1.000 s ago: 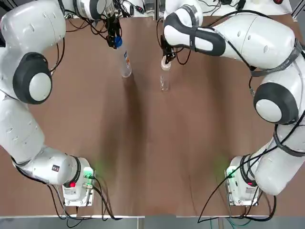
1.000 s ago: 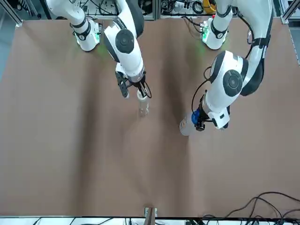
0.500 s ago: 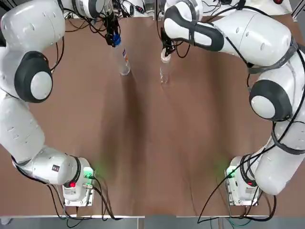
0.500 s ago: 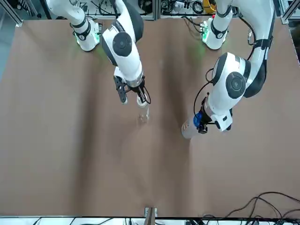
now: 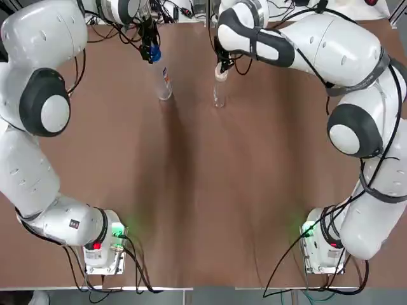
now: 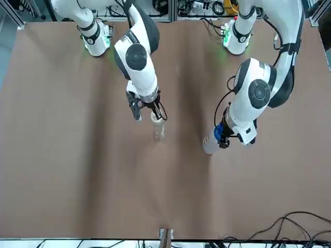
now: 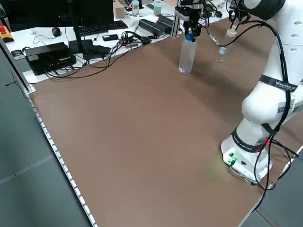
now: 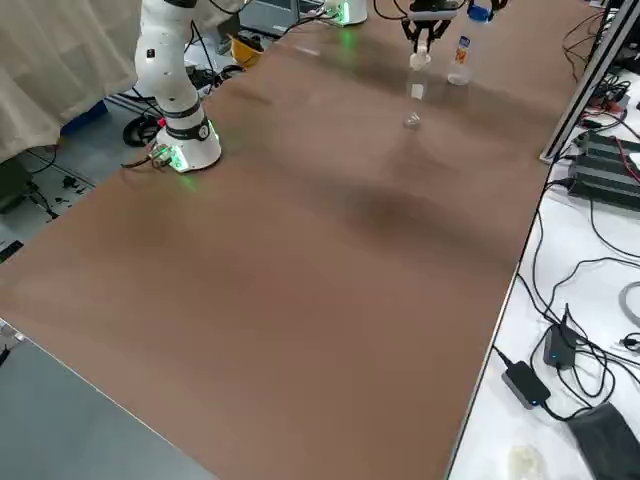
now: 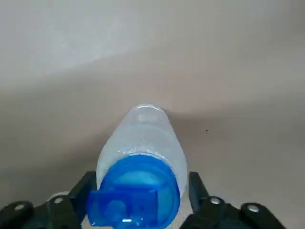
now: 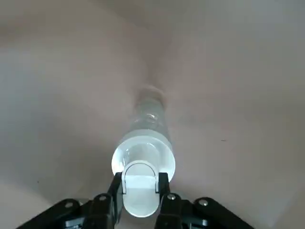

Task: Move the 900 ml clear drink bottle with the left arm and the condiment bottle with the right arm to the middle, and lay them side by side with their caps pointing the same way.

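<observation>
The clear drink bottle (image 5: 163, 82) has a blue cap (image 9: 133, 195) and stands nearly upright just left of the middle of the table, near the far edge. My left gripper (image 5: 151, 51) is shut on that cap from above; its fingers (image 9: 82, 188) flank the cap. The condiment bottle (image 5: 219, 95) is small and clear with a white flip cap (image 10: 143, 179). My right gripper (image 5: 220, 67) is shut on its cap, also from above. In the front view the drink bottle (image 6: 210, 145) hangs below the left gripper (image 6: 222, 133) and the condiment bottle (image 6: 158, 130) below the right gripper (image 6: 153, 114). Whether the bases touch the table is unclear.
The brown table (image 5: 203, 190) stretches bare between the bottles and the arm bases (image 5: 102, 251). Cables, a keyboard and boxes (image 7: 52, 52) lie on the white bench beyond the table's far edge. A metal post (image 8: 585, 80) stands at that edge.
Both grippers have shifted a little away from the arm bases, toward the far edge, each carrying its bottle along. Both grips are unchanged.
</observation>
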Robot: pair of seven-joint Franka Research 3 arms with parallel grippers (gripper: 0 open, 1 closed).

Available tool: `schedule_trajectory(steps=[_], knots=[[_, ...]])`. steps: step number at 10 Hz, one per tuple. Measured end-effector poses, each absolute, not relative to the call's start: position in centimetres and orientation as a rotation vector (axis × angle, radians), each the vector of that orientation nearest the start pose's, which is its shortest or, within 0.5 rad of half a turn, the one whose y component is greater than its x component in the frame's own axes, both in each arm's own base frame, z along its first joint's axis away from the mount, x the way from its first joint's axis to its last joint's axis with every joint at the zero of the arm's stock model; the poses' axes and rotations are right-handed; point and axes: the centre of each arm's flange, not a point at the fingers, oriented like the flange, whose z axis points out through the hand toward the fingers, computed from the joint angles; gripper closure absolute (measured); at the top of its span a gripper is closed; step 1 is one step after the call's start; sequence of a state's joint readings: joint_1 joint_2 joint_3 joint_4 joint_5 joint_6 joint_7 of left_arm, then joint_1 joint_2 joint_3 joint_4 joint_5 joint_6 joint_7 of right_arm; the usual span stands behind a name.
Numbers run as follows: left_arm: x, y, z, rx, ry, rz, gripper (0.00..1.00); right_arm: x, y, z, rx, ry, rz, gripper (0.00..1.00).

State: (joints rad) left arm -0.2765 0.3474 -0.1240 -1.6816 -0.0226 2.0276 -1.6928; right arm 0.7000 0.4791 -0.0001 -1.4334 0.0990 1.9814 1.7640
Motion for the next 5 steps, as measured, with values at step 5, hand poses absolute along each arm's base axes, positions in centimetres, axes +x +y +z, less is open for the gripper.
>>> schedule_trajectory(steps=[5], knots=[[61.2,-24.2,41.2,-2.525,-1.941,0.057,0.07,54.1,45.2,41.7,-2.608,1.578,0.095,0.67]])
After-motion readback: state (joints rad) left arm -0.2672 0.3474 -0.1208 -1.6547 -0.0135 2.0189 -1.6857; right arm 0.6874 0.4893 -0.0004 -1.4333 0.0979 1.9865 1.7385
